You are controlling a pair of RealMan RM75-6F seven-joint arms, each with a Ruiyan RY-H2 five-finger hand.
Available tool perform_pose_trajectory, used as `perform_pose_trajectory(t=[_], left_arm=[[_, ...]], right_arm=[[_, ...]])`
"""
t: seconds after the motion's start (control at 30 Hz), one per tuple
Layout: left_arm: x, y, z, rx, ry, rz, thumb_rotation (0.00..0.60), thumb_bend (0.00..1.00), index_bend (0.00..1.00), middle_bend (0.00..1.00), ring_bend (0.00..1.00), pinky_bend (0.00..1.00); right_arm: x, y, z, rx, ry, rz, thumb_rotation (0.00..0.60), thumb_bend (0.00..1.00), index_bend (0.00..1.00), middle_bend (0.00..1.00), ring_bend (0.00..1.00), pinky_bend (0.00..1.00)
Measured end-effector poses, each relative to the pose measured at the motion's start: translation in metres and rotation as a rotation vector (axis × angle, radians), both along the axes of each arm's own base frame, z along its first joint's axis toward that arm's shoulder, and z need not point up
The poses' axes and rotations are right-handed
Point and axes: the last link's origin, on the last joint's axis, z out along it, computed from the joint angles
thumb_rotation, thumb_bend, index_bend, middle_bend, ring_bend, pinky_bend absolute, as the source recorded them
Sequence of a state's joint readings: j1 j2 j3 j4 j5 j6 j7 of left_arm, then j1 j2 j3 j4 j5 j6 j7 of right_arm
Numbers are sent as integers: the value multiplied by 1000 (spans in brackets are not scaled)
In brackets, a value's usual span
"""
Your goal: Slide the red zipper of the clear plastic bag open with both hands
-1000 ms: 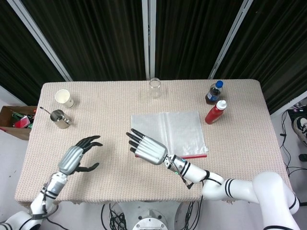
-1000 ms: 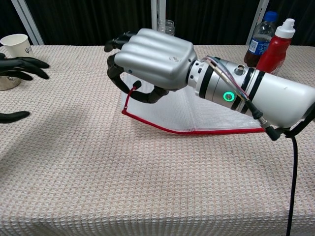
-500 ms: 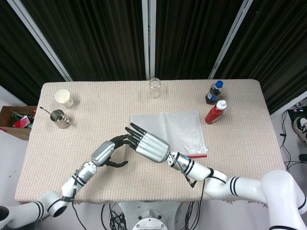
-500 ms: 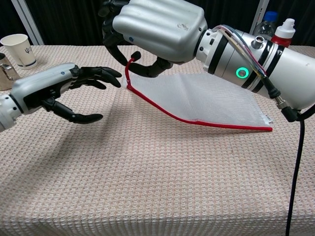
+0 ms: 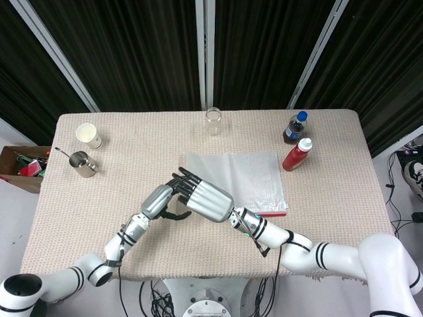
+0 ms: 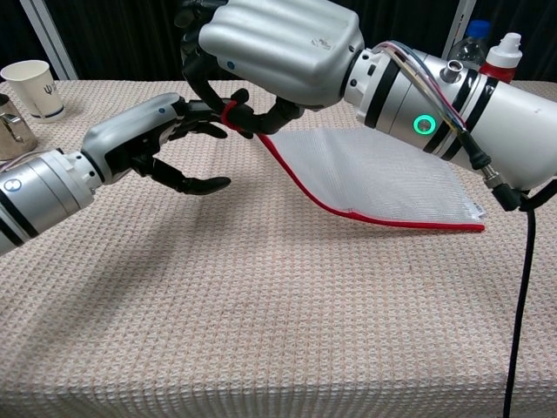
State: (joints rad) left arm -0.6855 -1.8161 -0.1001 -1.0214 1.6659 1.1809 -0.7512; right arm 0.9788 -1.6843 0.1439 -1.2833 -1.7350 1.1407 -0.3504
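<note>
The clear plastic bag (image 5: 248, 175) lies mid-table, its red zipper edge (image 6: 348, 212) along the near side. My right hand (image 6: 270, 43) grips the bag's left corner by the zipper end and holds it raised off the cloth, while the right end stays on the table. My left hand (image 6: 148, 139) has reached in from the left. Its fingertips (image 6: 218, 122) touch the red zipper end just under the right hand, with the thumb spread well below them. In the head view the left hand (image 5: 160, 200) and the right hand (image 5: 206, 199) meet at the bag's near left corner.
A glass (image 5: 213, 121) stands at the back centre. A cola bottle (image 5: 295, 127) and a red squeeze bottle (image 5: 297, 155) stand right of the bag. A paper cup (image 5: 88, 135) and a metal cup (image 5: 82, 164) are at the far left, with a box (image 5: 20, 168) off the table edge.
My left hand swept right from the table's left side until its fingertips reached the zipper end. My right hand lifted the bag's corner higher.
</note>
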Motion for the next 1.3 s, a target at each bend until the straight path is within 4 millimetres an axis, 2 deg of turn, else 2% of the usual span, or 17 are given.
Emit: perform_pose_trajectory(t=[0.43,0.97,1.3], left_arm=[[-18,3,4,43,16,51,600,255,278,103,107,154],[9,2,-15,-17,-1,-33,600,257,370,103,107,153],[15,4,-16,-26,-11,-49,600,337,477,108,107,154]], right_arm=[[2,2,-1,9,1,7,600,588,941,330,115,120],[10,6,-3,14,-12,20,600,589,944,328,114,117],[10,7,-1,11,-19,19,600,589,947,328,114,116]])
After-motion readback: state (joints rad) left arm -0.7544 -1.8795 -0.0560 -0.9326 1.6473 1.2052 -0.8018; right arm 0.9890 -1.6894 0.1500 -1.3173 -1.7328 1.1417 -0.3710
